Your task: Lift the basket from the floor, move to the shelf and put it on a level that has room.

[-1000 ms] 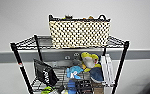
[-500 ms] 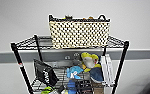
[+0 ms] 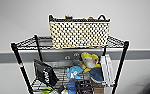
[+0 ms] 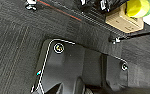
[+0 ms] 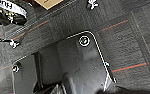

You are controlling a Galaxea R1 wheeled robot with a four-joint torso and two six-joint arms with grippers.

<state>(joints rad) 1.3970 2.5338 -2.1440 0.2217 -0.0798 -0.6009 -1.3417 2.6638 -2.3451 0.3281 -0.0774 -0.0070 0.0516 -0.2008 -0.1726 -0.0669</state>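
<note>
Both pincers have moved down and sideways since a second ago; the basket [image 3: 79, 33] sits as before on the top level [image 3: 28, 43] of the shelf [image 3: 121, 65], upright, its checkered side facing the robot, its base resting on the wire grid between the corner posts. Below the basket, on the next tier, lie a black bag [image 3: 44, 73], a blue toy [image 3: 74, 71], a yellow-and-white plush [image 3: 89, 60] and a white flat pack [image 3: 106, 70] leaning by the post. Both wrist views look down on the floor [image 4: 13, 45] beside the shelf's casters [image 4: 31, 5], near a cardboard box [image 4: 123, 20]. Whether either pincer is open or closed, I cannot tell.
</note>
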